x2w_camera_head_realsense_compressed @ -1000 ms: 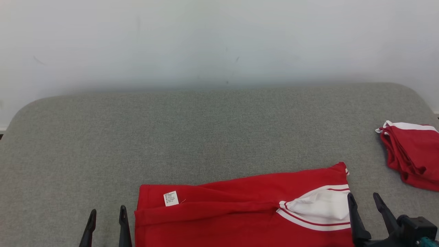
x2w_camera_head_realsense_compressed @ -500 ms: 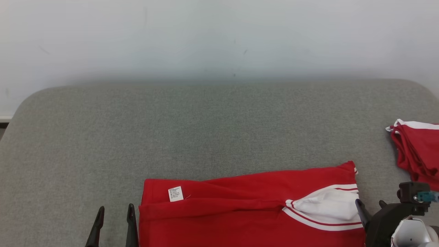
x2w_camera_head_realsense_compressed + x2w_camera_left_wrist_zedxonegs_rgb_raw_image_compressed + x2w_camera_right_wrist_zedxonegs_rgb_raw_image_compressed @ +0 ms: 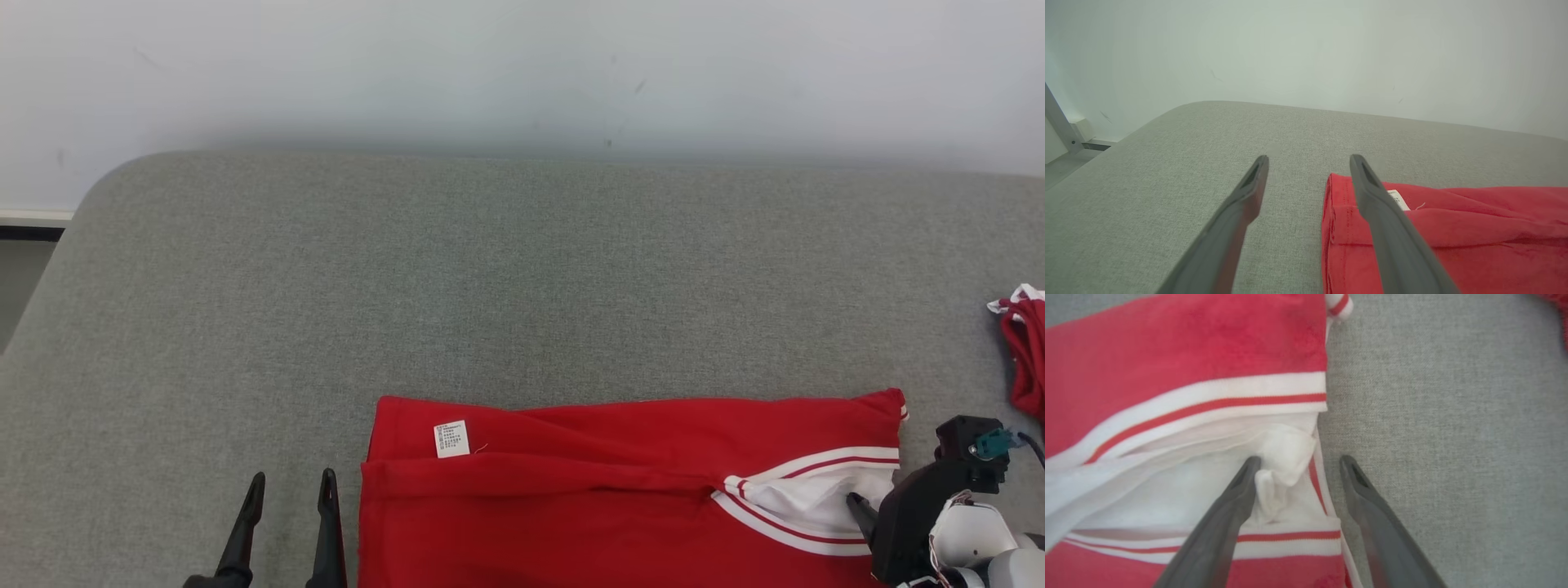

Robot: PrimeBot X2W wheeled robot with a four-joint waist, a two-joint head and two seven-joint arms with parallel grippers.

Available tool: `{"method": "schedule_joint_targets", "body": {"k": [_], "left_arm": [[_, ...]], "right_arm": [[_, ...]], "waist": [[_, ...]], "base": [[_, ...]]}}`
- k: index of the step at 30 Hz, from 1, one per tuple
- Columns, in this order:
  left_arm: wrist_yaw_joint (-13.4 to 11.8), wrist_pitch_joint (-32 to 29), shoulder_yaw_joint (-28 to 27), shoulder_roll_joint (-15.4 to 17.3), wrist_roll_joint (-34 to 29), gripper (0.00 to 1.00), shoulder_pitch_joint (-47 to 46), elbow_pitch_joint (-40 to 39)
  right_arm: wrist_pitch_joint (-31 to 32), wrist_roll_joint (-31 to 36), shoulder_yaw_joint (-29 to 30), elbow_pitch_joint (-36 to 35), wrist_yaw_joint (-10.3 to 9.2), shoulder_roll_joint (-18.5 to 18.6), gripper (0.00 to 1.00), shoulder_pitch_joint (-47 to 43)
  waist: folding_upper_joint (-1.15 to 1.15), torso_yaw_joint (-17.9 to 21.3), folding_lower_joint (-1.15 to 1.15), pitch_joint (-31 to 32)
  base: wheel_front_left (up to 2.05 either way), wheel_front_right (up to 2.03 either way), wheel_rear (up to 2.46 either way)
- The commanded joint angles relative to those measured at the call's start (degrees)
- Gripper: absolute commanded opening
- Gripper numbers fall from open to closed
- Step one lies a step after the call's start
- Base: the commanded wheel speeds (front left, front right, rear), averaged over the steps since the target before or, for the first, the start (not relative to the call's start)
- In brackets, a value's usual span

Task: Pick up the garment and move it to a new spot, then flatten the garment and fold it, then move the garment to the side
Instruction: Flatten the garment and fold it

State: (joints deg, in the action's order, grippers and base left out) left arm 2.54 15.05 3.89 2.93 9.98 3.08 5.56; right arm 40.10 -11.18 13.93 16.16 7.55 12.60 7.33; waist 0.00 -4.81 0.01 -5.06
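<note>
Red knit with white striped trim, the garment (image 3: 612, 490) lay flat on the near side of the grey woven cushion (image 3: 490, 286). The right gripper (image 3: 1298, 467) straddled its right edge over bunched white fabric, jaws wide, gripping nothing. The left gripper (image 3: 290, 523) hovered just beside its left hem, equally spread and empty.

My garment (image 3: 588, 498) is bright red. At its four o'clock corner is a white panel edged in white bands, each carrying a thin red stripe. Its label (image 3: 451, 438) is white with tiny dark print. The bench (image 3: 490, 269) is flecked grey weave and the wall (image 3: 490, 65) is pale off-white. My left gripper (image 3: 293, 476) and right gripper (image 3: 1300, 459) have dark grey fingers. At three o'clock, the second garment (image 3: 1027, 359) is red with white trim.
</note>
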Motion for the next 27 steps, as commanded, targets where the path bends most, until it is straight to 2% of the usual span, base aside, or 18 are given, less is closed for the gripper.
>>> {"method": "schedule_joint_targets", "body": {"k": [1,4,5,6,7,8,10,17,22,27], "left_arm": [[0.2,0.1,0.0,-0.1,-0.3,1.00,-0.8,0.2],[0.3,0.1,0.1,-0.1,-0.3,1.00,-0.9,0.4],[0.3,0.1,0.0,-0.1,-0.3,1.00,-0.9,0.4],[0.3,0.1,-0.1,-0.1,-0.2,1.00,-1.0,0.4],[0.2,0.1,-0.2,-0.1,-0.2,1.00,-1.0,0.4],[0.2,0.1,-0.3,-0.1,-0.1,1.00,-1.0,0.4],[0.0,0.1,-0.6,-0.1,0.0,1.00,-1.1,0.3],[-0.2,0.1,-1.1,-0.1,0.5,1.00,-0.8,0.4],[-0.3,0.1,-1.2,-0.1,0.7,1.00,-0.3,0.5],[-0.4,0.1,-0.9,-0.1,1.0,1.00,-0.5,0.6]], "right_arm": [[1.1,-0.5,-0.8,1.1,-0.12,-0.2,1.00,0.5],[3.1,-1.7,-2.1,2.1,-0.11,-0.4,1.00,1.7],[3.5,-1.9,-2.6,2.1,-0.10,-0.4,0.93,2.0],[3.7,-2.1,-2.9,2.0,-0.07,-0.4,0.57,2.4],[3.9,-2.4,-3.1,1.9,-0.04,-0.2,0.12,2.8],[3.6,-2.7,-3.1,1.7,-0.04,-0.1,0.00,3.2],[2.4,-2.7,-2.0,1.3,-0.05,0.0,0.00,4.2],[-1.5,2.8,8.1,-1.7,-0.07,-1.3,0.00,6.1],[-0.7,5.6,14.8,-7.1,-0.07,-2.0,0.00,3.9],[-0.2,7.3,19.0,-12.2,-0.07,-2.3,0.00,1.8]], "waist": [[0.00,-0.5,-0.01,-0.4],[0.00,-0.6,-0.01,-0.6],[0.00,-0.6,-0.01,-0.7],[0.00,-0.6,-0.01,-0.8],[0.00,-0.5,-0.01,-0.9],[0.00,-0.4,-0.01,-1.0],[0.00,-0.1,-0.01,-1.2],[0.00,1.5,-0.01,-1.2],[0.00,3.1,-0.01,-1.0],[0.00,4.2,-0.01,-0.9]], "base": [[0.00,0.00,0.00],[0.00,0.00,0.00],[0.00,0.00,0.00],[0.00,0.00,0.00],[0.00,0.00,0.00],[0.00,0.00,0.00],[0.00,0.00,0.00],[0.00,0.00,0.00],[0.00,0.00,0.00],[0.00,0.00,0.00]]}}
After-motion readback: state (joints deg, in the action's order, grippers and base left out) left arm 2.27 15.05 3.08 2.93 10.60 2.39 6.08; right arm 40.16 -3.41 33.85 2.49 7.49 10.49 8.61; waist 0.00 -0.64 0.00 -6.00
